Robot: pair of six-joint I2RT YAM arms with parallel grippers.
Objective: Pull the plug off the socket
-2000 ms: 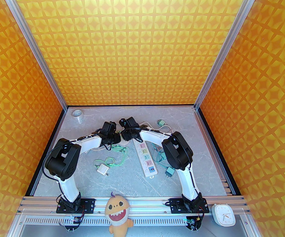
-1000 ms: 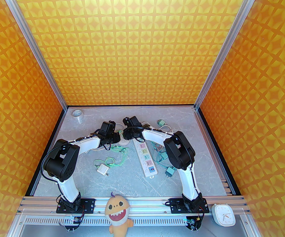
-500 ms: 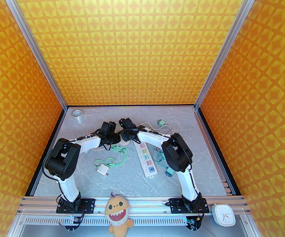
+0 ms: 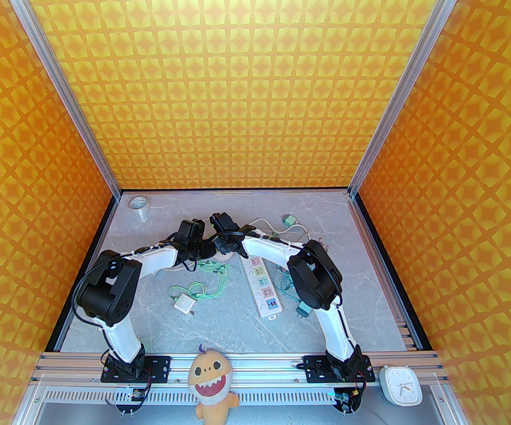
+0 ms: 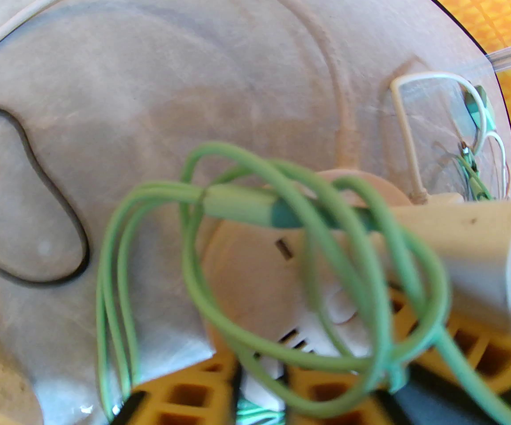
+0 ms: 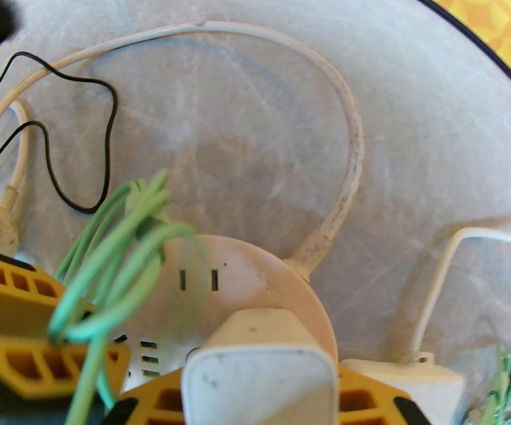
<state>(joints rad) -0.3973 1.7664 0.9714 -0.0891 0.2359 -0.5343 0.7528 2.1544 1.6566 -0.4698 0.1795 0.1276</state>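
In the right gripper (image 6: pixel 257 388), plug (image 6: pixel 255 357) prongs hidden

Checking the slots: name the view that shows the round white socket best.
Right wrist: the round white socket faces it, slots and cord sharp. Left wrist blurs it behind green cable; top external catches just a sliver.

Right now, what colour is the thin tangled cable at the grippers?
Thin tangled cable: light green; left wrist view.
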